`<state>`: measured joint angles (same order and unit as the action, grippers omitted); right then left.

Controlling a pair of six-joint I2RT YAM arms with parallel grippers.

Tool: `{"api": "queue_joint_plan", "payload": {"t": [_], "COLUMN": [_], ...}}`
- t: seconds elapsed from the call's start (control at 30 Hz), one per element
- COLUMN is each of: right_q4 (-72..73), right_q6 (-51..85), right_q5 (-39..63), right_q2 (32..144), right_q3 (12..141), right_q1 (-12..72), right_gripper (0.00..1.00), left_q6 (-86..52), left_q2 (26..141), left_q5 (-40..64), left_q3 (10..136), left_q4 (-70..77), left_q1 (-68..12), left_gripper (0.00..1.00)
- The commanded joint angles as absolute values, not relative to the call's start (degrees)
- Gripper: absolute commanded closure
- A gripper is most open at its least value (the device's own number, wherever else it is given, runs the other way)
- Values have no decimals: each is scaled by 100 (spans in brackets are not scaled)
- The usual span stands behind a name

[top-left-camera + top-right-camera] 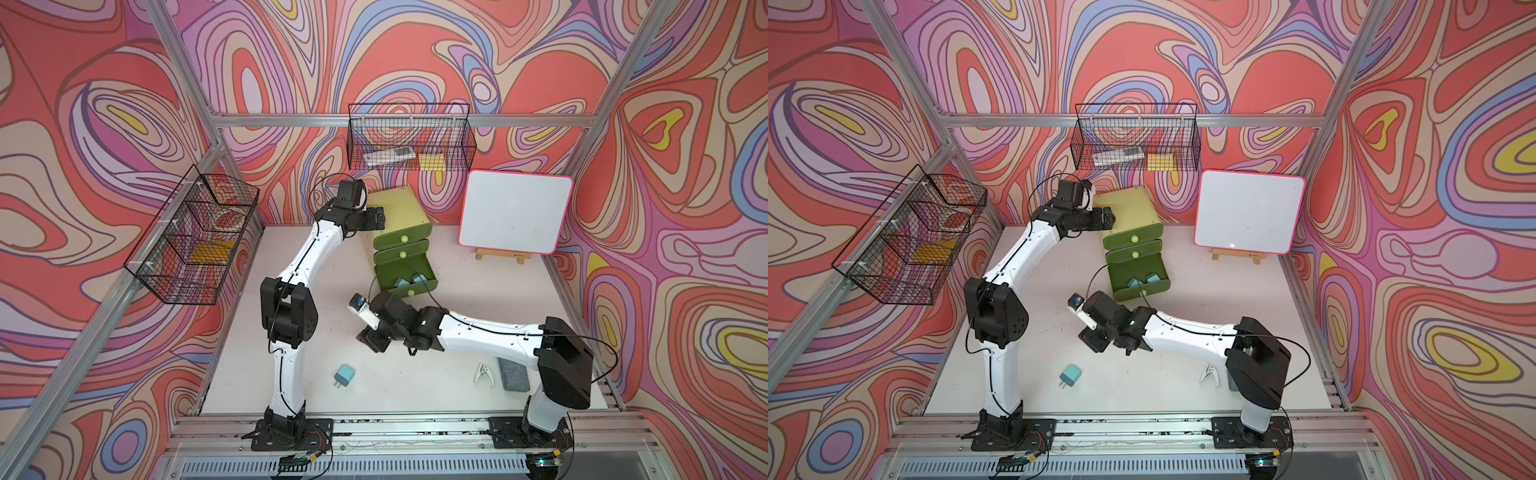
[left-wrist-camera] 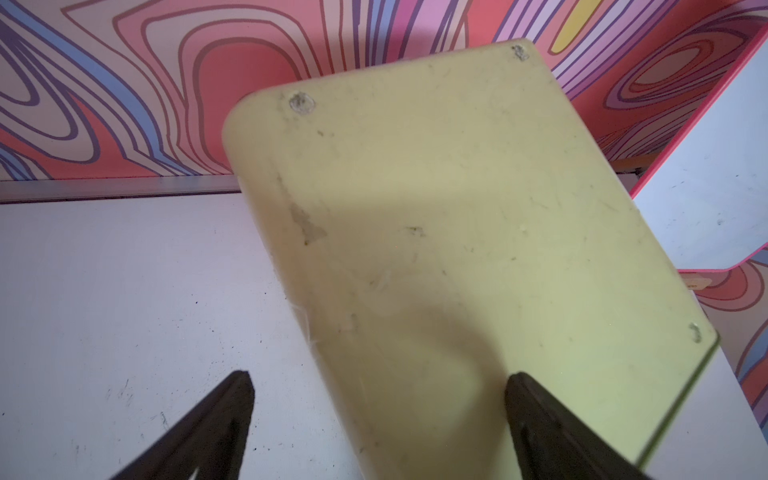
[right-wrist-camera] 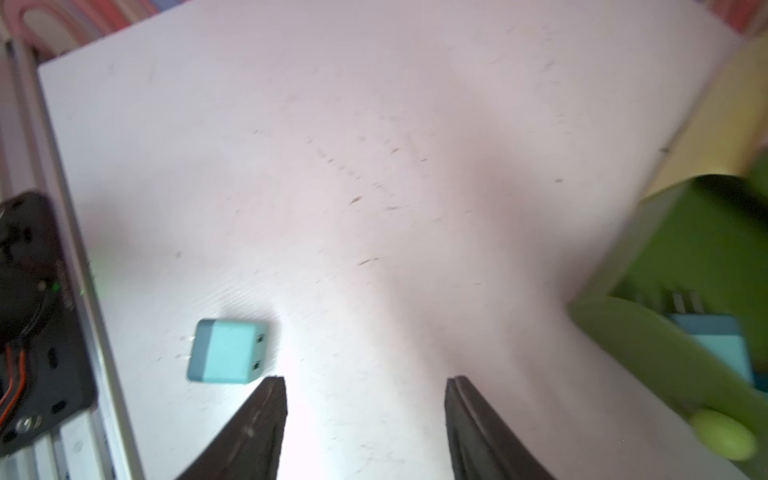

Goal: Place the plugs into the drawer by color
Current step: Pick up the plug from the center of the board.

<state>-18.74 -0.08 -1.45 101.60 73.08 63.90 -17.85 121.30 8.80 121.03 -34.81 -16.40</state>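
The yellow-green drawer [image 1: 399, 208] [image 1: 1128, 208] stands at the back of the table. Its bottom drawer is pulled out and holds two teal plugs [image 1: 401, 284] [image 1: 419, 277]. Another teal plug [image 1: 343, 375] [image 1: 1070, 375] lies on its side near the front, prongs toward the front edge. My left gripper [image 1: 380, 218] [image 2: 380, 378] is open at the chest's top left edge, one finger over the chest top [image 2: 457, 187] and the other over the table. My right gripper [image 1: 371, 338] [image 3: 365, 380] is open and empty above the table, between the open drawer [image 3: 685, 249] and the loose plug [image 3: 226, 351].
A whiteboard on a small easel [image 1: 515, 216] stands right of the chest. Black wire baskets hang on the back wall [image 1: 409, 141] and the left wall [image 1: 195, 237]. A white clip [image 1: 482, 371] and a grey-blue pad [image 1: 513, 374] lie front right, by the right arm.
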Motion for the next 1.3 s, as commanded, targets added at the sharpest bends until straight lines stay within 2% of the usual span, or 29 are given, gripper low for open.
{"api": "queue_joint_plan", "payload": {"t": [0.0,0.43,1.27], "right_q4": [-1872,-2377,-2421], "right_q6": [-295,-528,-580], "right_q5": [-294,-457,-119], "right_q2": [10485,11499,11731], "right_q3": [7185,7717,8188], "right_q1": [6641,6948,6996], "right_gripper": [36,38,41], "left_q6": [-1696,-1696,-1688], "left_q2": [12060,11980,11910], "left_q5": [814,825,843], "left_q3": [12011,12006,12006], "left_q4": [-3697,-3735,-3767], "left_q1": [-1582,-1582,-1580], "left_gripper": [6,6,6]}}
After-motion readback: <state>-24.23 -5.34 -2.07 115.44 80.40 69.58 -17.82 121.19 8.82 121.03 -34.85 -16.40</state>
